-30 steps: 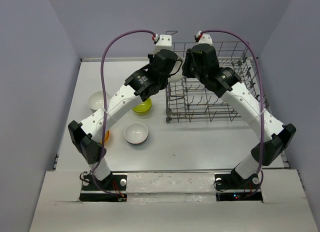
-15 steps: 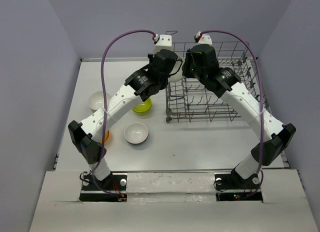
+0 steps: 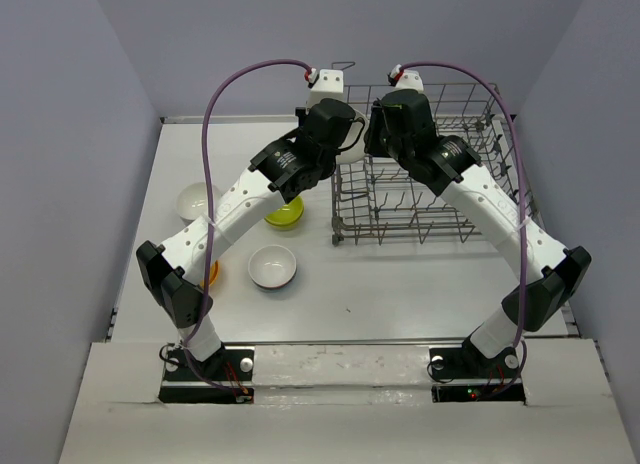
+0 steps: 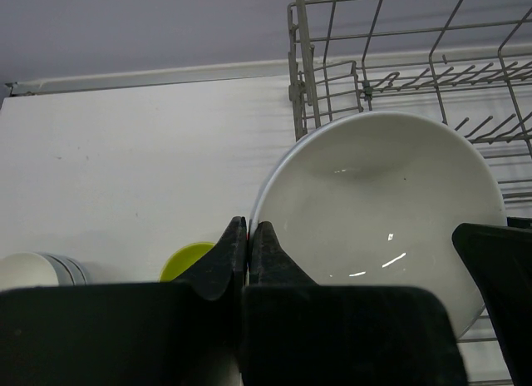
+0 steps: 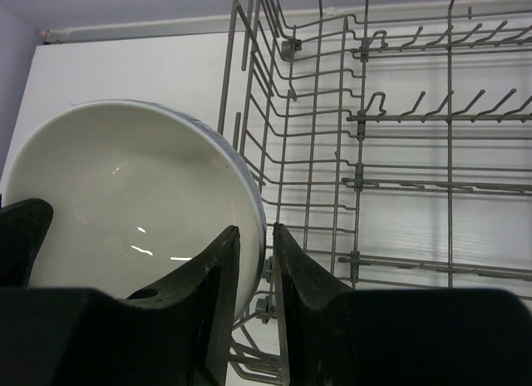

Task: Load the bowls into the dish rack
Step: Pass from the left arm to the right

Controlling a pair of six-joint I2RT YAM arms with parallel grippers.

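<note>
On desk [image 3: 400, 274], right side: dish rack [image 3: 430, 199], stiff wire. Left side: spare bowls [image 3: 272, 266]. White bowl [image 5: 125, 195] held just outside rack's left wall; looks rigid, glossy, slippery, breakable, light, so thin rim is best hold. Right pincer [image 5: 256, 244] is part open around that rim, one finger inside. Left pincer [image 4: 248, 236] clenched on rim.

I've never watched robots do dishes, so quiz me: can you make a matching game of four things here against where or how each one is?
Things:
1. lime bowl
2. orange bowl
3. dish rack
4. left fingers

Places or states:
A. clamped on a white bowl's rim
B. on the far right side of the table
C. peeking out from under the left arm
D. on the table just left of the rack

Pairs: 1-D, 2-C, 3-B, 4-A.
</note>
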